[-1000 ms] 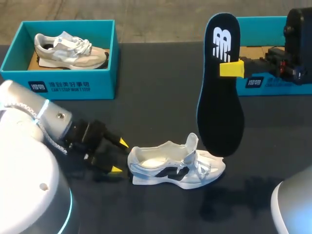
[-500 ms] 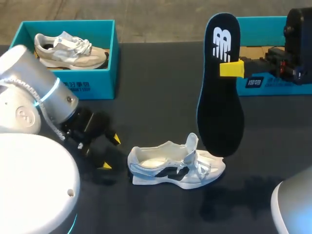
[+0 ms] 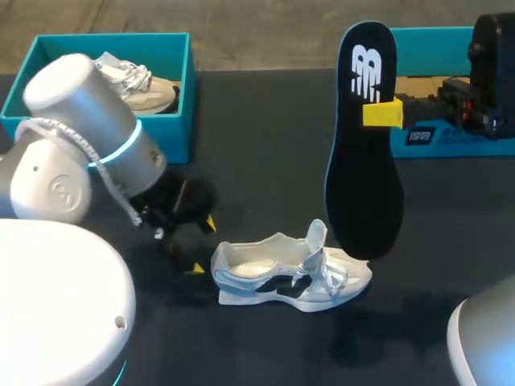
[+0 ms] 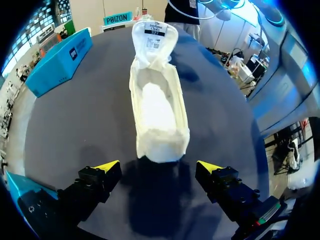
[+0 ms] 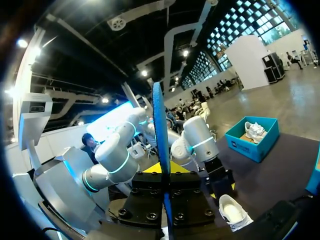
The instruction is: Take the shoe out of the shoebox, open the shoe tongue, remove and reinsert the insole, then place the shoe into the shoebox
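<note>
- Shoe mid-table, tongue open, no insole inside.
- Left gripper has swung in behind the heel at 9 o'clock, fingers apart; likely bracing next.
- Right gripper still clamps insole upright at shoe's 1 o'clock.

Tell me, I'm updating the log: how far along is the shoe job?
Done: the shoe is out on the table, tongue raised, insole removed. In hand: the right jaws are shut on the insole, held upright above the toe; the left jaws stand open behind the heel. Left: reinserting the insole and putting the shoe into the shoebox.
</note>
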{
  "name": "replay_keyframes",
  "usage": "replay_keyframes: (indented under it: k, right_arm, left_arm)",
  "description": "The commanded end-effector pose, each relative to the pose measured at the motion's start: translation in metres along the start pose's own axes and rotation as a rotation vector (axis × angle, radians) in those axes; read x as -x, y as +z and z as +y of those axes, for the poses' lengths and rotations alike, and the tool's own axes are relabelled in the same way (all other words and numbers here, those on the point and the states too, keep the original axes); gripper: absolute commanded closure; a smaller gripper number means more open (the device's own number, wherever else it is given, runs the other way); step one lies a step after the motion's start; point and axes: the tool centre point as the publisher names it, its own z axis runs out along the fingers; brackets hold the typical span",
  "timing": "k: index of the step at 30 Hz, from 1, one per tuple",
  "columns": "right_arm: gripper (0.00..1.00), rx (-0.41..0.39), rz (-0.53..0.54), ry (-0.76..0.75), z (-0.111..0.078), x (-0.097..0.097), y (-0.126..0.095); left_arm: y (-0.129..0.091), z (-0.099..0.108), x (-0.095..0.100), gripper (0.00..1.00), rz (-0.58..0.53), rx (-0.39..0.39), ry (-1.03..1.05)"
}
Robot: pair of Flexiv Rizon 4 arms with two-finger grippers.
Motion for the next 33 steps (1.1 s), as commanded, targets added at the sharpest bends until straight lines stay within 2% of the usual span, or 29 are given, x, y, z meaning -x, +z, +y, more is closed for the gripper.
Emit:
replay_keyframes:
  k: [1, 6, 15, 24, 31, 33]
  right_arm:
    - [1.0, -0.002, 0.001, 0.001, 0.001, 0.002, 0.002]
    - [1.0, -0.002, 0.001, 0.001, 0.001, 0.002, 0.002]
    - [1.0, -0.002, 0.001, 0.001, 0.001, 0.002, 0.002]
    - [1.0, -0.002, 0.001, 0.001, 0.001, 0.002, 0.002]
    - [1.0, -0.002, 0.001, 0.001, 0.001, 0.002, 0.002]
    - [1.0, -0.002, 0.001, 0.001, 0.001, 0.002, 0.002]
  left_arm:
    - [-0.011, -0.015, -0.002, 0.0, -0.001, 0.188, 0.007]
    - [-0.016, -0.026, 0.005, 0.0, -0.043, 0.253, -0.002]
    - [-0.009, -0.056, 0.011, 0.0, -0.076, 0.305, 0.0]
    - [0.006, -0.086, 0.019, 0.0, -0.119, 0.326, -0.016]
    - [0.013, -0.093, 0.025, 0.0, -0.123, 0.324, -0.021]
    - [0.016, -0.095, 0.032, 0.0, -0.118, 0.32, -0.029]
